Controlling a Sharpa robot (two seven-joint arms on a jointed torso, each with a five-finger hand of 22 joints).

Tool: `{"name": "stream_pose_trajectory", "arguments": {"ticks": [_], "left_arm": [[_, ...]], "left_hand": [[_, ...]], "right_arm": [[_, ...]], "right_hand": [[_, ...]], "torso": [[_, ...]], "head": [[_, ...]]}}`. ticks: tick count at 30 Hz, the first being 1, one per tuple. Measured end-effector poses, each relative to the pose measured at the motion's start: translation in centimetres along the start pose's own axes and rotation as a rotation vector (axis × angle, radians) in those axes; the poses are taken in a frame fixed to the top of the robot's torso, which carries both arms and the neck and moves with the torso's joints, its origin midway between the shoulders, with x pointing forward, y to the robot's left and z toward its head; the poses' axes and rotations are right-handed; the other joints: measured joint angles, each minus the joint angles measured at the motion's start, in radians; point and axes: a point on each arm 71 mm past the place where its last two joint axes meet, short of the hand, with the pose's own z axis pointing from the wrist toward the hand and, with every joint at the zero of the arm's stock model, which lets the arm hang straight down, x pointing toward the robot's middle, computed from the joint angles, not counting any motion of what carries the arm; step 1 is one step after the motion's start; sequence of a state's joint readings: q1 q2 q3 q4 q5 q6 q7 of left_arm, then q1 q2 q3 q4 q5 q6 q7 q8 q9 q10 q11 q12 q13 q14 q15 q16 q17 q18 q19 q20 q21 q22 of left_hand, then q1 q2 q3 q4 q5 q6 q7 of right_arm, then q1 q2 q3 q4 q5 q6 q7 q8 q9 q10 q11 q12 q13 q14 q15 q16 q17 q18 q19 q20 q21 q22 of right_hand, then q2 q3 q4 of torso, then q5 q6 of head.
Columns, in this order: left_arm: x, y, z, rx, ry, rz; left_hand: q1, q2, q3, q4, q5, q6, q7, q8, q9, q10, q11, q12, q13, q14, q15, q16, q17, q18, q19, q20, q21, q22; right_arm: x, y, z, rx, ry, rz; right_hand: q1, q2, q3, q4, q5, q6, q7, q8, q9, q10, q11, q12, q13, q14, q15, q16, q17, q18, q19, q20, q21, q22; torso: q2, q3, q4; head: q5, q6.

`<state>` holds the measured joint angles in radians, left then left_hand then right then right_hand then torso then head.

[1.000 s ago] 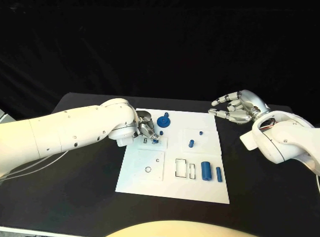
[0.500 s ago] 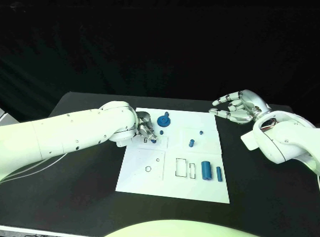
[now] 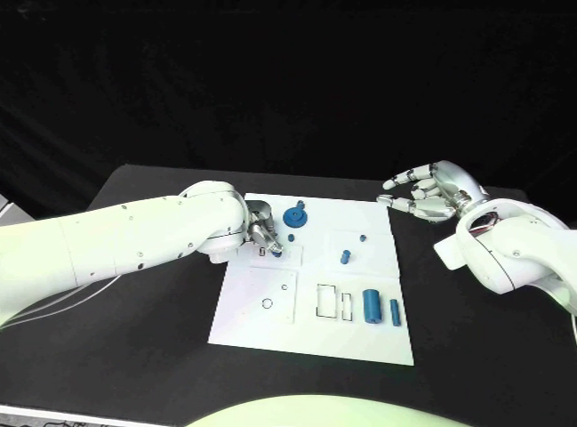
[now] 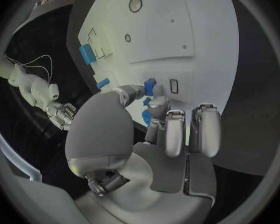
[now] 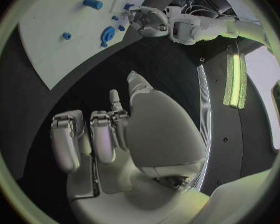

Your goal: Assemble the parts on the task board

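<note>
Task board (image 3: 256, 320): white plate lying flat in the middle of the black table (image 3: 134, 356); outlined slots and small holes mark its surface.

Left hand (image 3: 265, 233): over the board's far left part, fingertips lowered towards it. In the left wrist view the fingers (image 4: 157, 107) pinch a small blue part (image 4: 150, 87) just beside a small rectangular slot (image 4: 174, 86).

Held part: in the head view it sits at the fingertips (image 3: 278, 253), touching or just above the board; whether it is already seated cannot be told.

Right hand (image 3: 423, 194): off the board, beyond its far right corner, raised above the table. Its fingers are loosely curled and apart, and it holds nothing.

Round blue part (image 3: 296, 220): on the board just beyond the left hand, with a stub rising from it.

Small blue peg (image 3: 345, 259): near the board's centre, to the right of the left hand.

Large blue cylinder (image 3: 372, 307): lying towards the board's near right part, beside the outlined rectangles.

Slim blue cylinder (image 3: 395, 311): just right of the large cylinder, close to the board's right edge.

Step in hand: judged to be the insertion of the pinched part into a seat at the board's far left.

Next move: probably a straight press downward with the part kept aligned to its seat, then release; a tilt could jam it.
</note>
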<state>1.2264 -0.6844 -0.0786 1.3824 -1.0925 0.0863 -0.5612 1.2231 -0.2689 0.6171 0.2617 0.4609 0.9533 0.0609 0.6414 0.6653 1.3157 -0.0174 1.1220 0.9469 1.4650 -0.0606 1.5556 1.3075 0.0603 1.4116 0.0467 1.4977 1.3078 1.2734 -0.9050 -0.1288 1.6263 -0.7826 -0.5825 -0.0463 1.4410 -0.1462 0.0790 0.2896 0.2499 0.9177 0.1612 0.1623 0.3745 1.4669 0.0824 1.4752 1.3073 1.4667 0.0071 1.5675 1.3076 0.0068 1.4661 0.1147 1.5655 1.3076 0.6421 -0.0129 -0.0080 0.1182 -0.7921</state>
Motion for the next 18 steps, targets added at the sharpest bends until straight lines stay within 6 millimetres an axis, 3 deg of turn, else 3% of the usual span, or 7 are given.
{"name": "stream_pose_trajectory", "arguments": {"ticks": [18], "left_arm": [[0.06,-0.12,0.06,0.000,0.022,0.020]], "left_hand": [[0.000,0.000,0.000,0.000,0.003,0.001,0.002,0.000,0.000,0.000,0.000,0.000,-0.002,0.000,0.000,0.000,0.000,0.000,0.000,0.000,0.000,0.000]], "right_arm": [[0.05,0.02,0.04,0.000,0.001,0.000]], "right_hand": [[0.000,0.000,0.000,0.000,0.000,0.000,0.000,0.000,0.000,0.000,0.000,0.000,0.000,0.000,0.000,0.000,0.000,0.000,0.000,0.000,0.000,0.000]], "torso": [[-0.001,0.0010,0.0003]], "head": [[0.000,-0.001]]}}
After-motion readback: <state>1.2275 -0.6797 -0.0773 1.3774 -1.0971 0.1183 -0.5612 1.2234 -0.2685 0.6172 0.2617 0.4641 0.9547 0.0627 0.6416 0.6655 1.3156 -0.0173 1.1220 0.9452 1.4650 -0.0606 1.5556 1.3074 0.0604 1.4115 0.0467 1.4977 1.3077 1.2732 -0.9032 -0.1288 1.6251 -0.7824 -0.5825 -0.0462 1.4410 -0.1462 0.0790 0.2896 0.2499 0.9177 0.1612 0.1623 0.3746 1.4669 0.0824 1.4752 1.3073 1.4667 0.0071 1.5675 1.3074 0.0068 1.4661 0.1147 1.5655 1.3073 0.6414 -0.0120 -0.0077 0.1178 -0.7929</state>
